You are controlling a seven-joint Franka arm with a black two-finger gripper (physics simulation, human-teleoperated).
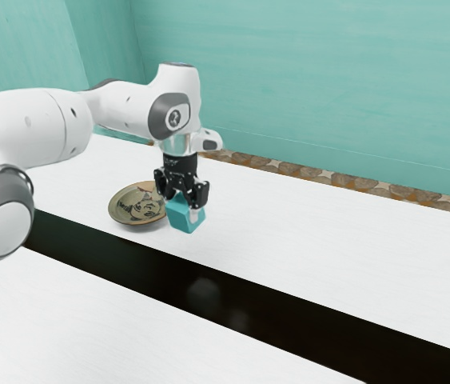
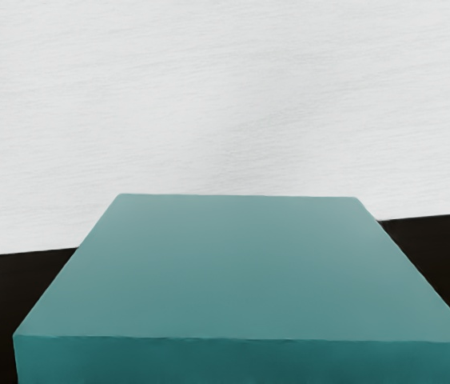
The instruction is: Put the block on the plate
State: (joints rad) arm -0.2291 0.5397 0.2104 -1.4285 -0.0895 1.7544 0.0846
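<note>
Teal cube-shaped block [image 1: 178,218] sits clamped in black two-finger gripper [image 1: 182,206], beside round, patterned tan plate [image 1: 133,210], near white table's [image 1: 288,240] edge.

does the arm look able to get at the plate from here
Probably yes: the gripper holds the teal block close by the plate, and nothing seems to stand in between.

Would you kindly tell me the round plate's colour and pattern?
The round, olive-tan plate has dark, figure-like markings and a brownish rim; the exterior view shows it best.
</note>
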